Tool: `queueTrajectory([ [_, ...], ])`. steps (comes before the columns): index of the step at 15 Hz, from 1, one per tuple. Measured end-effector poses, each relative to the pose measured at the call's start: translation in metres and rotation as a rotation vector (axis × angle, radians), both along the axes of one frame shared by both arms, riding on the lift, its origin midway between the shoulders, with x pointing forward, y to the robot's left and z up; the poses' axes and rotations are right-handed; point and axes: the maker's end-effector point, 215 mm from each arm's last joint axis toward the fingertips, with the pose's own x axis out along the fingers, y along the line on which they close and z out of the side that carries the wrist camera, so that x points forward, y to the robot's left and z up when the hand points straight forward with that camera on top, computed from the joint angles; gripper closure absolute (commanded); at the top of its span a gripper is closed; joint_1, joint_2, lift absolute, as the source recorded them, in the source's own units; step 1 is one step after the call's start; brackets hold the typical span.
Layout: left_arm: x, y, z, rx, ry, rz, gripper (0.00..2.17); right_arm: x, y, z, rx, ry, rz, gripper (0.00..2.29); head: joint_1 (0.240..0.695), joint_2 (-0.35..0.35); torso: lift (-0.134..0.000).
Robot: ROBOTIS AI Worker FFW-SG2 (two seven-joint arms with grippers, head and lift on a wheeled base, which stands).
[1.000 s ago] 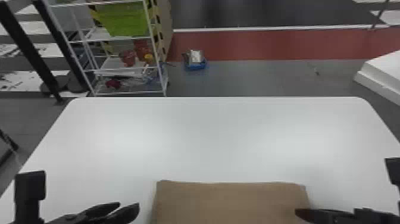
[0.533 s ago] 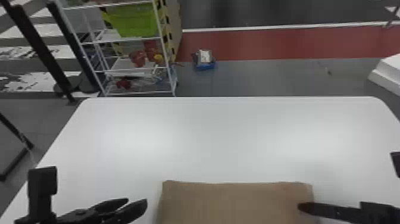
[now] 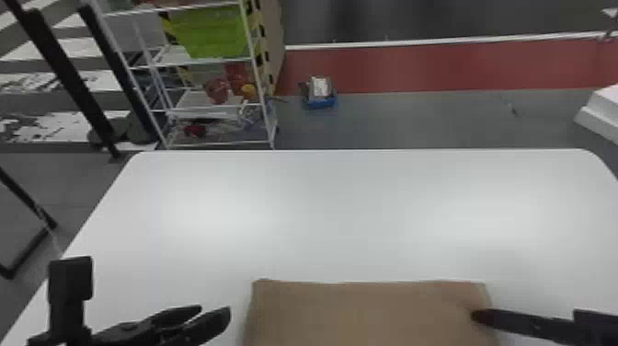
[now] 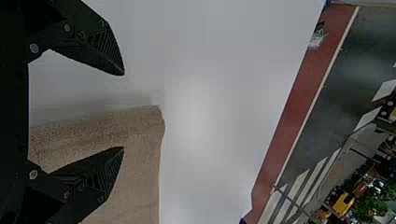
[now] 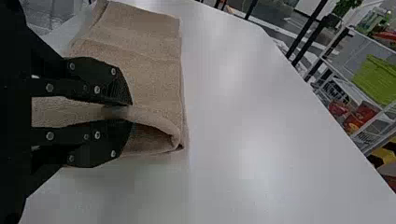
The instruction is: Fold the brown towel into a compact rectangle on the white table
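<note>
The brown towel (image 3: 368, 313) lies folded in layers at the white table's near edge. My left gripper (image 3: 215, 312) stands open off the towel's left side. In the left wrist view, the left gripper (image 4: 123, 112) has its fingers apart, one of them over the brown towel (image 4: 140, 154) near a corner. At the towel's right edge is my right gripper (image 3: 478, 317). The right wrist view shows the right gripper (image 5: 132, 113) shut on a pinched part of the brown towel (image 5: 149, 60); beside the fingertips a layer arches up, leaving a small hollow near the corner.
The white table (image 3: 331, 211) stretches ahead of both grippers. Past its far left corner stands a wire shelf (image 3: 207, 108) with a green bin (image 3: 207, 34). A blue tray (image 3: 321, 102) rests on the floor behind the table.
The head view has shifted, so table and shelf appear farther right. My right gripper has moved slightly outward and away from the near edge, and the towel's right side now dents at its fingertips.
</note>
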Motion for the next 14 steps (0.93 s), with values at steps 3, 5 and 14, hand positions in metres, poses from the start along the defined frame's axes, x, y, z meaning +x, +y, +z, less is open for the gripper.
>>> queueTrajectory([
  [3, 0.001, 0.0, 0.001, -0.001, 0.0, 0.0, 0.37, -0.003, -0.018, -0.003, -0.157, -0.034, -0.012, 0.07, 0.695, 0.095, -0.124],
  [5, 0.001, 0.001, 0.0, 0.0, 0.002, 0.002, 0.37, 0.001, -0.027, -0.006, -0.289, -0.065, -0.027, 0.12, 0.695, 0.08, -0.124],
  [14, 0.002, 0.002, -0.002, -0.006, 0.003, -0.002, 0.37, 0.041, -0.001, 0.024, -0.432, -0.205, 0.02, 0.29, 0.695, 0.115, -0.124],
])
